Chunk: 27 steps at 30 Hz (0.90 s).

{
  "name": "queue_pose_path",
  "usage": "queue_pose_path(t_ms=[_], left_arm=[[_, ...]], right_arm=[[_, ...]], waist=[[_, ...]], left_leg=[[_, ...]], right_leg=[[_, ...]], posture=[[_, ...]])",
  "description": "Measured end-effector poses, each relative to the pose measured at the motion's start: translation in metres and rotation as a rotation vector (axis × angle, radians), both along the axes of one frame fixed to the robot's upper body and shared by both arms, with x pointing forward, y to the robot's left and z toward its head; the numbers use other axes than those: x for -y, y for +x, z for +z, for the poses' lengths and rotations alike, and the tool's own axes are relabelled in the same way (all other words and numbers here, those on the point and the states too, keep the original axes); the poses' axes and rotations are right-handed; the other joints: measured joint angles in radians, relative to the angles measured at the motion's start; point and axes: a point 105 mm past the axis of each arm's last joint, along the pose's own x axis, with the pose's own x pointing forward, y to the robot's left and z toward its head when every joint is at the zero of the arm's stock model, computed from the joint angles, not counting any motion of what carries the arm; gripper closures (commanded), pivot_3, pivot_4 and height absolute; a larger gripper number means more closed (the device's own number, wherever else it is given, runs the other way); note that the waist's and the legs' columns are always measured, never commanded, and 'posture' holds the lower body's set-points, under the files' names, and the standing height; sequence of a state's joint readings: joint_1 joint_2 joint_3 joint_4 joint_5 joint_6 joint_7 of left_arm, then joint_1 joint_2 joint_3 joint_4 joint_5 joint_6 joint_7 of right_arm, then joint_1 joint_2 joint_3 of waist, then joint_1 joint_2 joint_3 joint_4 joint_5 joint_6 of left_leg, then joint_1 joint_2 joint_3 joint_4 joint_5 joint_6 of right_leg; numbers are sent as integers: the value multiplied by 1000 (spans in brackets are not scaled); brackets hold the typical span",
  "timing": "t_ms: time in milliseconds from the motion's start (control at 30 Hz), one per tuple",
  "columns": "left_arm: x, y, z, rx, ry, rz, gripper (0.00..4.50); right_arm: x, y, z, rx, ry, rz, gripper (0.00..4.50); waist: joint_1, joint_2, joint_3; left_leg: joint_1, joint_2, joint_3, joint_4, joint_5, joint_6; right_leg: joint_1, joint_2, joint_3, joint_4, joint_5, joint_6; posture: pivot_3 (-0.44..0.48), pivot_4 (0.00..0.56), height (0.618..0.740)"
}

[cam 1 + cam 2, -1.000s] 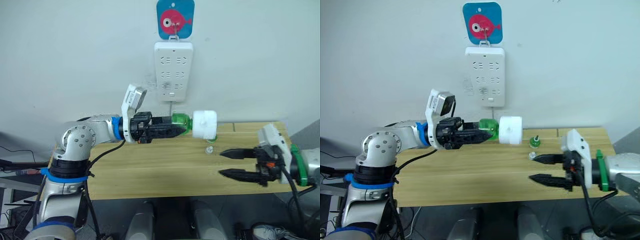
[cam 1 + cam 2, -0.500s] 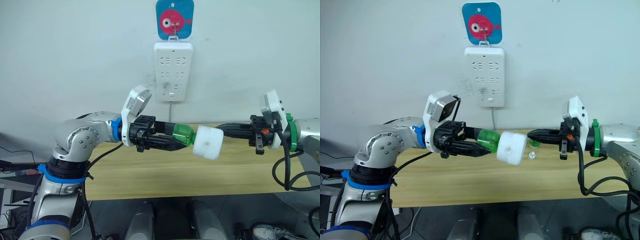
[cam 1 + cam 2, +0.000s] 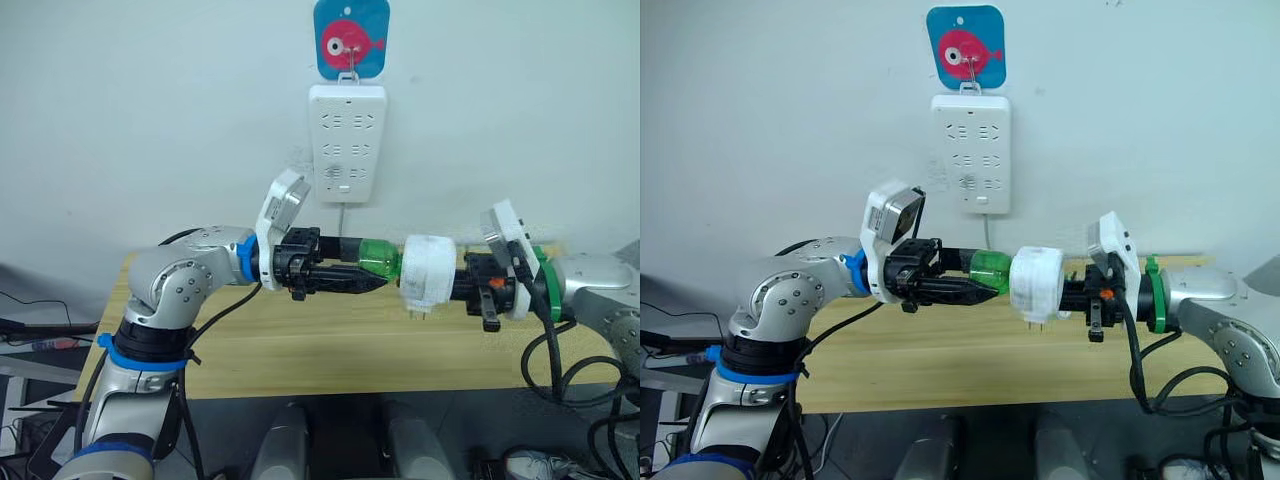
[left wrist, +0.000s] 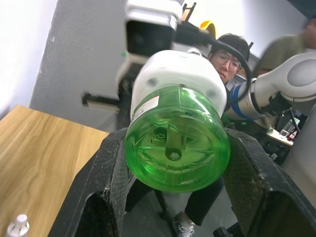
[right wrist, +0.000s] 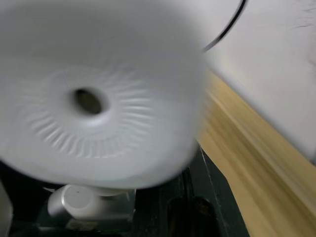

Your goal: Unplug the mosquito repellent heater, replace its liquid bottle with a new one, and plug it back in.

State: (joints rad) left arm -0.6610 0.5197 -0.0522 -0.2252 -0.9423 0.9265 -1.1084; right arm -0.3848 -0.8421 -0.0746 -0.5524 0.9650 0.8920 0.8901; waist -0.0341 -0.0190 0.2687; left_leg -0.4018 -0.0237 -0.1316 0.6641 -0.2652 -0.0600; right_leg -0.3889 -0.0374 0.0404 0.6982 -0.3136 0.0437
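Note:
The mosquito repellent heater [image 3: 428,283], a white rounded unit, hangs in the air above the wooden table [image 3: 300,350]. Its metal prongs [image 3: 420,312] point down. A green liquid bottle [image 3: 378,262] sticks out of its left side. My left gripper [image 3: 372,265] is shut on that bottle; in the left wrist view the black fingers [image 4: 106,173] clamp the bottle's base [image 4: 176,145]. My right gripper [image 3: 462,285] sits against the heater's right side, level with it. The heater's domed face [image 5: 98,103] is very close in the right wrist view.
A long white power strip [image 3: 347,142] hangs on the wall under a blue fish hook [image 3: 350,38], above the heater. A small white cap [image 4: 19,224] lies on the table. A person [image 4: 227,54] sits behind my right arm in the left wrist view.
My right gripper rose from the table's right end and moved left up to the heater. The left arm carried bottle and heater slightly right; the prongs now point down.

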Motion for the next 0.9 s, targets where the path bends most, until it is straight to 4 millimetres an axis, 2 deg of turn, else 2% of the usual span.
queue_pose_path(t_ms=[133, 367, 600, 900], left_arm=[[2, 9, 0, 22, -20, 59, 2156], [-1, 31, -8, 137, 12, 192, 2156], [0, 20, -26, 190, 72, 104, 2156], [1, 8, -27, 188, 82, 47, 2156]], right_arm=[[-5, -8, 2, -26, 12, 22, 4500], [-5, -16, 19, -42, 71, 14, 4500], [0, -6, 39, -29, 141, -44, 4500], [6, 6, 39, -44, 151, -86, 4500]], waist=[[0, 0, 0], [0, 0, 0], [-1, 0, 0], [-1, 0, 0]], left_leg=[[0, 0, 0, 0, 0, 0], [0, 0, 0, 0, 0, 0], [0, 0, 0, 0, 0, 0], [0, 0, 0, 0, -1, 1]], right_leg=[[0, 0, 0, 0, 0, 0], [0, 0, 0, 0, 0, 0], [0, 0, 0, 0, 0, 0], [0, 0, 0, 0, 0, 0]], posture=[[-32, 191, 732], [-43, 193, 732], [-39, 192, 732], [-25, 192, 732]])
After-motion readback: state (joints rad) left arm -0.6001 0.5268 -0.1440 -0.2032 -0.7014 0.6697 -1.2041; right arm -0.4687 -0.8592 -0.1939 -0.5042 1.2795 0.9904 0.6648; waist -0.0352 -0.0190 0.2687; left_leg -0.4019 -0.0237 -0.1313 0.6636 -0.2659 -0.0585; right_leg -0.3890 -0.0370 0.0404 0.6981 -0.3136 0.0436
